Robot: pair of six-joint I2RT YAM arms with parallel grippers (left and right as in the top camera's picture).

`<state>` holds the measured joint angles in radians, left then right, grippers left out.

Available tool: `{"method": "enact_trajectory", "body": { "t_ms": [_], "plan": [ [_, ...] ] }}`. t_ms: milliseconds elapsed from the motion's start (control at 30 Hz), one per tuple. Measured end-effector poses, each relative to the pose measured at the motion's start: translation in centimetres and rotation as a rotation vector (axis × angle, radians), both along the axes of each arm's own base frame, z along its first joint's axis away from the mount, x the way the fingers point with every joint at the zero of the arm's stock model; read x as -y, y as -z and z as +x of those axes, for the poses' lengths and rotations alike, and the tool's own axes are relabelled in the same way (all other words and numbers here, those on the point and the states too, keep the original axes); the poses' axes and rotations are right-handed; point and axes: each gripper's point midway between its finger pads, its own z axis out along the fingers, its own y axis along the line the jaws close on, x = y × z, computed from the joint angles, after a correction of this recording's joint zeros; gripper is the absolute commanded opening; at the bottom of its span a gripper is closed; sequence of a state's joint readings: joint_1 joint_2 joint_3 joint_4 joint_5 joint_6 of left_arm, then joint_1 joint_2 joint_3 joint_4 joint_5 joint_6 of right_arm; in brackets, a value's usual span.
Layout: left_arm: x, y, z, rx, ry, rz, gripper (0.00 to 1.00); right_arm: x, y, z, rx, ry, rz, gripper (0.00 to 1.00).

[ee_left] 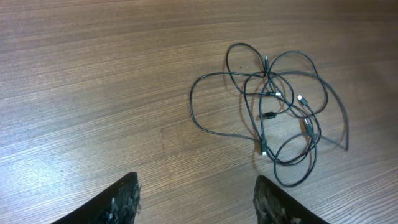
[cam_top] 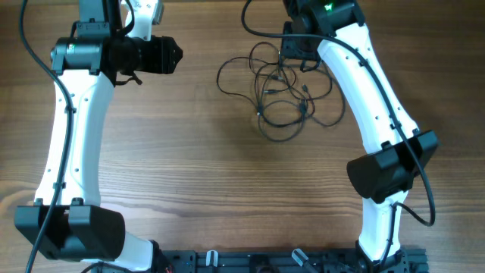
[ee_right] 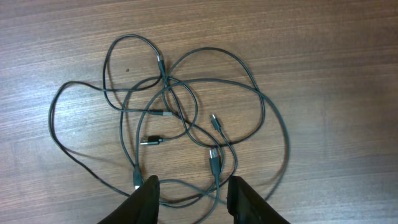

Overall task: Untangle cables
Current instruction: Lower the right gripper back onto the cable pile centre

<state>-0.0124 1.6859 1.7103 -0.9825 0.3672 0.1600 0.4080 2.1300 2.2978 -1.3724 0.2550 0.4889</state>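
Thin black cables with small plug ends [cam_top: 279, 87] lie as one knotted heap of loops on the brown wood-grain table [cam_top: 189, 174], upper centre-right of the overhead frame. Right gripper [ee_right: 193, 186] hangs over the heap's far edge, jaws partway apart; a strand crosses the gap, but nothing looks pinched. Left gripper [ee_left: 196, 186] is well apart from the heap, upper left in the overhead frame, jaws wide and empty. Judgement: take an outer loop or a plug end, not the central crossings; pin the heap with the other arm; draw outward slowly. Containers: none in view.
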Motion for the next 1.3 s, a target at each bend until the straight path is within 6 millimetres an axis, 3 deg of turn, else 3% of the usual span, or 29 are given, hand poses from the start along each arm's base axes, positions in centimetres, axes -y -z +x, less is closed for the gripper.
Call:
{"method": "enact_trajectory", "body": {
  "t_ms": [233,433,767,1133,1300],
  "plan": [
    [0.0,0.0,0.0,-0.003,-0.002,0.002,0.61,0.0,0.0,0.0,0.001,-0.003,-0.001,0.42],
    [0.0,0.0,0.0,-0.002,-0.002,0.003,0.61,-0.7,0.5,1.7,0.056,-0.035,0.009,0.43],
    [0.0,0.0,0.1,0.003,-0.002,0.002,0.61,-0.8,9.0,1.3,-0.033,-0.05,-0.017,0.4],
    [0.0,0.0,0.1,0.005,-0.002,0.002,0.61,-1.2,14.0,2.0,0.009,-0.059,0.001,0.39],
    [0.0,0.0,0.1,0.005,-0.002,0.002,0.61,-1.0,15.8,1.4,-0.005,-0.062,-0.005,0.39]
  ]
}}
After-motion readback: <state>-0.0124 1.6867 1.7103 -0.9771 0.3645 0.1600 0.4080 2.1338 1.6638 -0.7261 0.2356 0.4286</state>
